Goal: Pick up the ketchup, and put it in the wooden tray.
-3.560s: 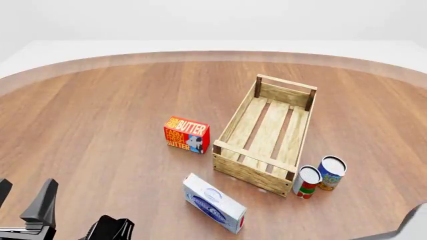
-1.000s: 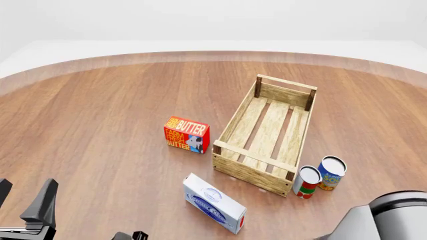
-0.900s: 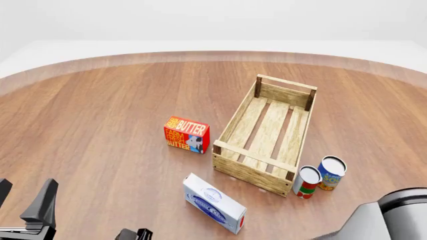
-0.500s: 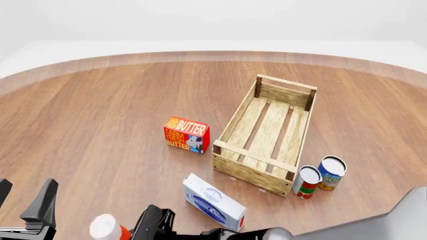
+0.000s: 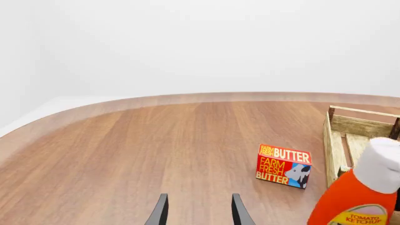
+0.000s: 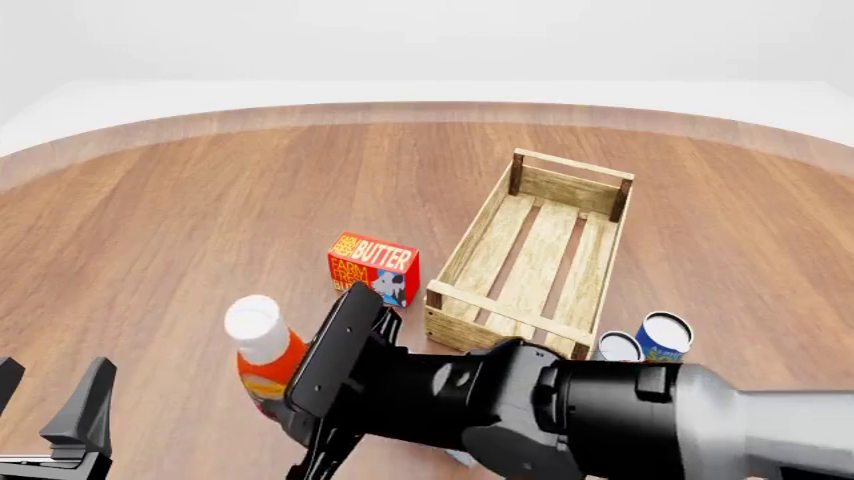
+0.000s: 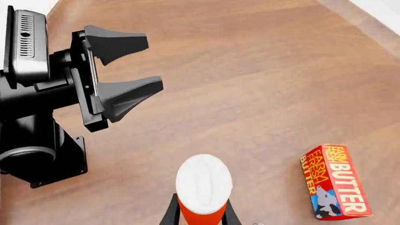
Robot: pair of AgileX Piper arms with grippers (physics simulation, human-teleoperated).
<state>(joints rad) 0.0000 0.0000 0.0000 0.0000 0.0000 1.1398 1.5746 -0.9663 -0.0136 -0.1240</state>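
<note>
The ketchup (image 6: 271, 362) is an orange-red bottle with a white cap, held roughly upright in my right gripper (image 6: 296, 392), which is shut on its body. It stands left of the butter box, apart from the wooden tray (image 6: 470, 232). In the right wrist view the cap (image 7: 203, 180) sits just beyond the fingertips of the right gripper (image 7: 200, 214). The ketchup also shows in the left wrist view (image 5: 357, 197), in front of the tray (image 5: 330, 150). My left gripper (image 6: 48, 392) is open and empty at the near left; it also shows in its own view (image 5: 198, 213) and in the right wrist view (image 7: 153, 63).
A red butter box (image 6: 374, 268) stands just left of the tray's near end. Two cans (image 6: 663, 335) stand at the tray's near right corner. My right arm's thick dark body (image 6: 561, 410) crosses the near part of the table and hides what lies there.
My right arm has swung in from the lower right across the near edge. The ketchup, held in its gripper, has risen from the bottom edge toward the butter box. The left arm is still.
</note>
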